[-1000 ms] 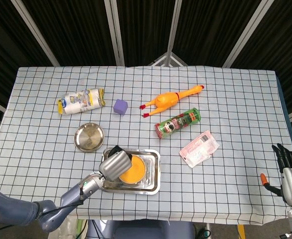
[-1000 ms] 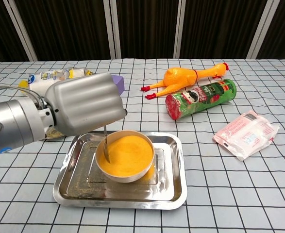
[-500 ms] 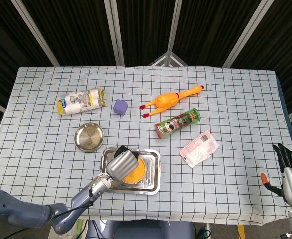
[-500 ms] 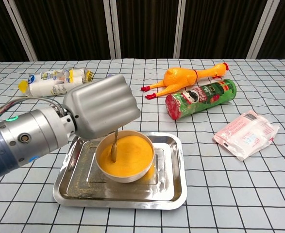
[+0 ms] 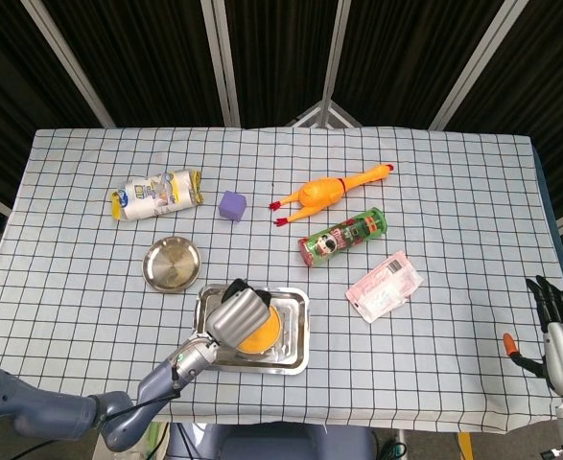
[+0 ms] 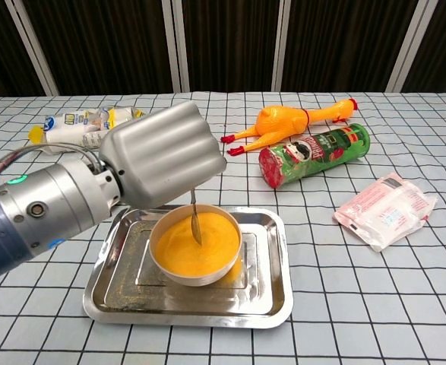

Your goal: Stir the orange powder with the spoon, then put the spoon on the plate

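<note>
A white bowl of orange powder (image 6: 197,245) (image 5: 259,329) stands in a steel tray (image 6: 267,293) (image 5: 298,350) near the table's front edge. My left hand (image 6: 162,163) (image 5: 237,316) hovers over the bowl's left side and grips a metal spoon (image 6: 195,222). The spoon hangs down with its tip in the powder near the bowl's middle. A small round steel plate (image 5: 172,264) lies left of and behind the tray; the hand hides it in the chest view. My right hand (image 5: 556,331) hovers at the table's front right corner with its fingers spread and nothing in it.
Behind the tray lie a purple cube (image 5: 232,205), a yellow rubber chicken (image 5: 327,190), a green chip can (image 5: 342,236) and a pink-white packet (image 5: 385,285). A white and yellow bag (image 5: 156,195) lies at the back left.
My left hand has swept to the right over the bowl, carrying the spoon tip from the powder's left edge toward its middle. The right hand has stayed still.
</note>
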Controlling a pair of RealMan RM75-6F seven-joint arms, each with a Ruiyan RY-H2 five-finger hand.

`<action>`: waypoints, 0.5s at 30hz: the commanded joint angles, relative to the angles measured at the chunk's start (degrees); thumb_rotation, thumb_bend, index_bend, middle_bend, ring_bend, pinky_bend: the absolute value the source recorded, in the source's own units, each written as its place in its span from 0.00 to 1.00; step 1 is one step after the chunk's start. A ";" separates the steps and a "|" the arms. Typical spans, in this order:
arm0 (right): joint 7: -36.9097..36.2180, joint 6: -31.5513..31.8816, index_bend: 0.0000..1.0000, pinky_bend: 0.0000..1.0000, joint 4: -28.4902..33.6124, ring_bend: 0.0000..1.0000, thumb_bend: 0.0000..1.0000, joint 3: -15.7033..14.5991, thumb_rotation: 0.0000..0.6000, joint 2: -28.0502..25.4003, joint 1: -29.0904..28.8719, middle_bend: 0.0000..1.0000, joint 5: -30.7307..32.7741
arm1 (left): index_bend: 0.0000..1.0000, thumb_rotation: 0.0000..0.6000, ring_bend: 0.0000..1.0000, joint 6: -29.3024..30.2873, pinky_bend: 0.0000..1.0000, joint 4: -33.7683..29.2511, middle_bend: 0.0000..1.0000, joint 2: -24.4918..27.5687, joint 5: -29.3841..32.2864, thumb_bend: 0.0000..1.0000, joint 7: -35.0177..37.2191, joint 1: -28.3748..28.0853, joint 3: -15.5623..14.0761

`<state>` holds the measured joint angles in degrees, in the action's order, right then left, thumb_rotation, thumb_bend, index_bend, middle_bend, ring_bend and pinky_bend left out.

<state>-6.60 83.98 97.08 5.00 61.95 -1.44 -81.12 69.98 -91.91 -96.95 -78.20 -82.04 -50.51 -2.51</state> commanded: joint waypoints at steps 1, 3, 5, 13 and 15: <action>0.08 0.02 0.00 0.00 0.07 0.00 0.41 0.01 1.00 0.01 -0.03 0.00 -0.06 | 0.84 1.00 1.00 -0.28 0.97 -3.06 1.00 3.77 -1.62 0.65 0.42 0.69 -1.01; 0.17 0.04 0.00 0.00 0.16 0.00 0.41 -0.04 1.00 0.02 -0.01 0.00 -0.11 | 0.84 1.00 1.00 -0.27 0.97 -3.85 1.00 4.90 -2.19 0.65 0.75 1.01 -1.23; 0.26 0.06 0.00 0.00 0.23 0.00 0.41 -0.08 1.00 0.01 0.02 0.00 -0.14 | 0.84 1.00 1.00 -0.51 0.97 -4.09 1.00 5.63 -2.51 0.66 1.19 1.45 -1.53; -0.02 -0.13 0.00 0.00 0.33 0.00 0.41 -0.01 1.00 -0.10 0.00 0.00 0.14 | 0.84 1.00 1.00 -2.40 0.97 -1.92 1.00 3.97 -2.37 0.65 1.53 2.42 -1.34; -0.10 -0.14 0.00 0.00 0.30 0.00 0.41 0.01 1.00 -0.13 0.00 0.00 0.16 | 0.84 1.00 1.00 -3.17 0.97 -1.27 1.00 3.17 -2.16 0.65 1.16 2.44 -1.16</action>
<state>-6.71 83.84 97.38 5.00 61.83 -1.45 -80.96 67.18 -93.50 -93.41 -80.50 -80.68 -48.12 -3.80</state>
